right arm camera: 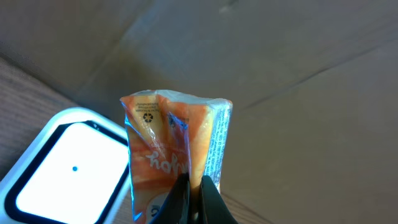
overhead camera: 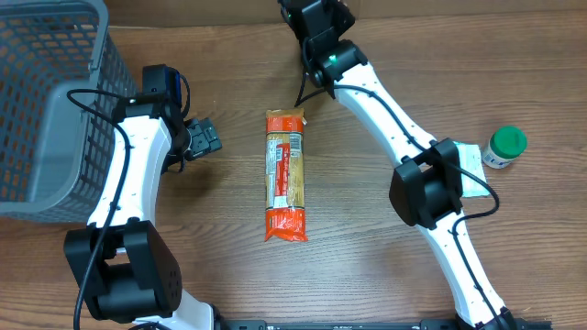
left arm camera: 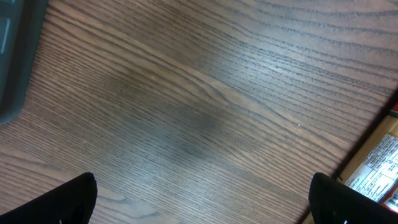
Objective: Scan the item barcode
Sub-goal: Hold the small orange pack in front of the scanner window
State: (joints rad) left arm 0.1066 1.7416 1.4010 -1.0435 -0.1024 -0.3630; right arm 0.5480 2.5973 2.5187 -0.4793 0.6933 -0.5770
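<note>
In the right wrist view my right gripper [right arm camera: 194, 182] is shut on the edge of a small orange packet [right arm camera: 168, 143], which stands upright above the fingers. A barcode scanner [right arm camera: 62, 177] with a glowing white window in a black frame lies just left of the packet. Seen from overhead, this arm reaches to the table's far edge, and its gripper shows at the top edge of the picture and the packet is out of frame. My left gripper [overhead camera: 204, 137] stands open over bare wood. Its fingertips [left arm camera: 81, 196] sit wide apart with nothing between them.
A long orange pasta package [overhead camera: 284, 174] lies in the middle of the table, and its edge [left arm camera: 379, 174] shows beside the left gripper. A grey mesh basket [overhead camera: 46, 101] fills the left side. A green-capped bottle [overhead camera: 503, 147] and a white card [overhead camera: 472, 170] sit at the right.
</note>
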